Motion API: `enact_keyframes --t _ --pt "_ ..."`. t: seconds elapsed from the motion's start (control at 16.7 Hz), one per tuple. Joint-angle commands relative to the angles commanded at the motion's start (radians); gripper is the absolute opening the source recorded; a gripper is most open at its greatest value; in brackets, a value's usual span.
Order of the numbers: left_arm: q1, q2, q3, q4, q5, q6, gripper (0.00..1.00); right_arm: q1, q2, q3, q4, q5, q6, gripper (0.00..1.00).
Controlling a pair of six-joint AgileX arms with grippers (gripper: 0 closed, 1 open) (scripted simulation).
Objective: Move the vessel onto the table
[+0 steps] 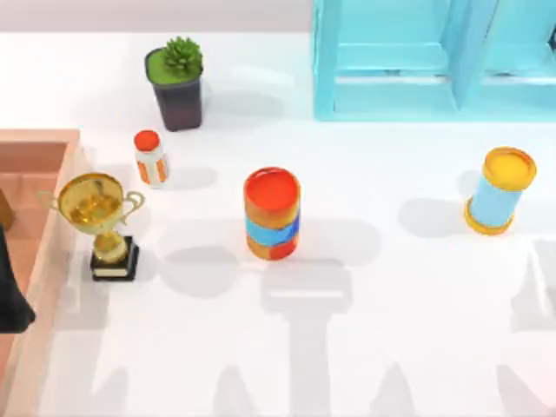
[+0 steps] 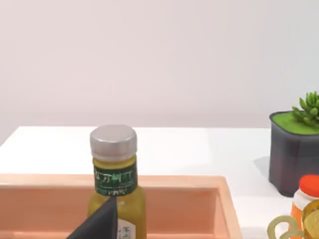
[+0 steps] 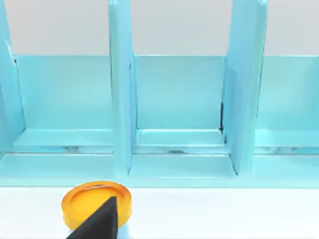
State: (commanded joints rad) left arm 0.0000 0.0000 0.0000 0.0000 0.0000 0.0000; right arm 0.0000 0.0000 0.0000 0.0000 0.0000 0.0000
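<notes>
The vessel is the yellow-green bottle inside the box. The white table [image 1: 391, 330] spreads across the top view. My left gripper [image 1: 10, 291] is a dark shape at the far left edge, over the tan wooden box [image 1: 39, 165]. In the left wrist view a dark part of it [image 2: 97, 223] sits in front of the yellow-green bottle [image 2: 113, 174] with a silver cap, which stands inside the box [image 2: 199, 181]. In the right wrist view a dark part of my right gripper [image 3: 97, 221] hangs just before the pale-blue cylinder's yellow top [image 3: 94, 199].
On the table stand a potted plant [image 1: 176, 82], a small orange-capped bottle [image 1: 150, 158], a gold trophy [image 1: 100, 221], a striped can [image 1: 272, 213] and a pale-blue cylinder [image 1: 499, 191]. A turquoise shelf frame [image 1: 434, 56] fills the back right.
</notes>
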Motion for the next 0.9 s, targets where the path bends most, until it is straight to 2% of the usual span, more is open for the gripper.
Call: enact_keyframes --t 0.18,0.36,0.9 --pt "0.003 0.011 0.009 -0.009 -0.001 0.002 1.00 0.000 0.000 0.000 0.000 0.000 0.000 1.00" --pt "0.025 0.102 0.085 -0.091 -0.003 0.023 1.00 0.000 0.000 0.000 0.000 0.000 0.000 1.00" --pt "0.154 0.716 0.564 -0.639 -0.004 0.157 1.00 0.000 0.000 0.000 0.000 0.000 0.000 1.00"
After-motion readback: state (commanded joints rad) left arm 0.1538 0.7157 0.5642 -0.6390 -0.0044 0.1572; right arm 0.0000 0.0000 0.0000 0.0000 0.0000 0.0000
